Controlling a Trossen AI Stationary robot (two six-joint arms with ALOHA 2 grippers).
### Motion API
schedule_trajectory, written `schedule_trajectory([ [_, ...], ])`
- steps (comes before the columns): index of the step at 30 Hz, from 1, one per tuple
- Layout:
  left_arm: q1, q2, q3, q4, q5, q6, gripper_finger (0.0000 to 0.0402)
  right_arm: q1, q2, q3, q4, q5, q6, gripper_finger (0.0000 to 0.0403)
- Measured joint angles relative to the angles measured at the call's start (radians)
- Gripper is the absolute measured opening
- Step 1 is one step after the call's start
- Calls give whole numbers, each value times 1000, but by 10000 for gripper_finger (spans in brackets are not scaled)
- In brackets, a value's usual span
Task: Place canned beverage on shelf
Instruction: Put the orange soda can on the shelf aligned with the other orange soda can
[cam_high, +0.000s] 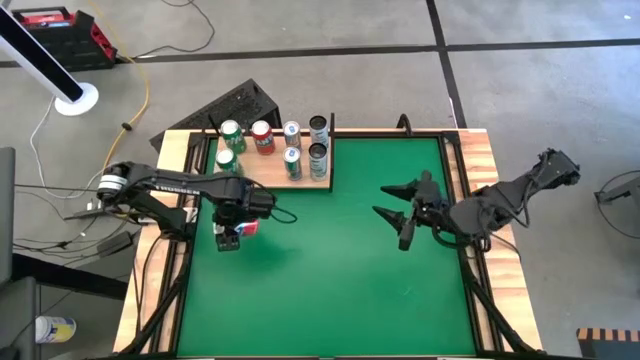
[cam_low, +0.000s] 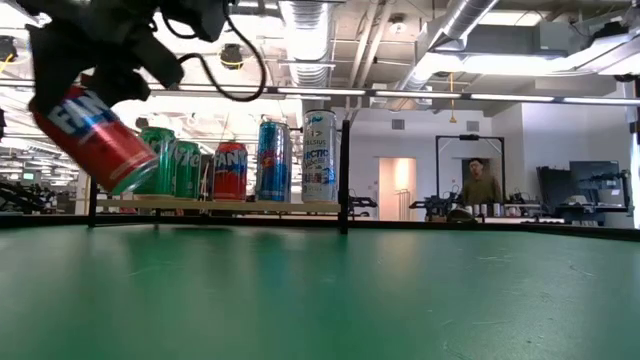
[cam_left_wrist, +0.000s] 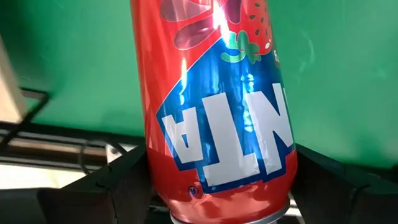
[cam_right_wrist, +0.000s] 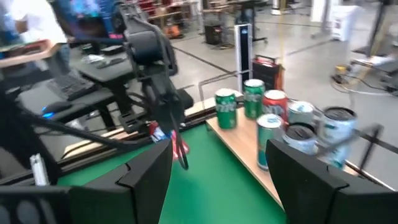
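Note:
A red canned beverage with blue and white lettering hangs tilted above the green mat's left side. My left gripper is shut on it. The shelf, a pale wooden panel at the mat's far left, carries several upright cans, which stand in a row in the low view. My right gripper hovers open over the mat's right half, nothing between its fingers. My left gripper pinches the can's side wall near its upper end, one finger on each side. The fingers come from above, pointing steeply down, and the can runs across them. It hangs tilted below the gripper, its lower end clear of the mat.
Bare green mat lies between the two arms and toward the near edge. Light wooden border strips run along the table's sides. A thin dark post stands at the shelf's right end. A person is far behind the table.

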Motion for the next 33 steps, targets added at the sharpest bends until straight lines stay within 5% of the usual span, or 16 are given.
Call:
schedule_trajectory([
  [14, -65, 104, -21, -13, 119, 41, 295, -157, 2, 0, 111, -253, -92, 281],
  [21, -92, 216, -1, -11, 136, 79, 295, -173, 2, 0, 109, -288, -92, 281],
  [33, -102, 231, -3, -11, 213, 59, 308, -175, 2, 0, 108, -289, -99, 281],
])
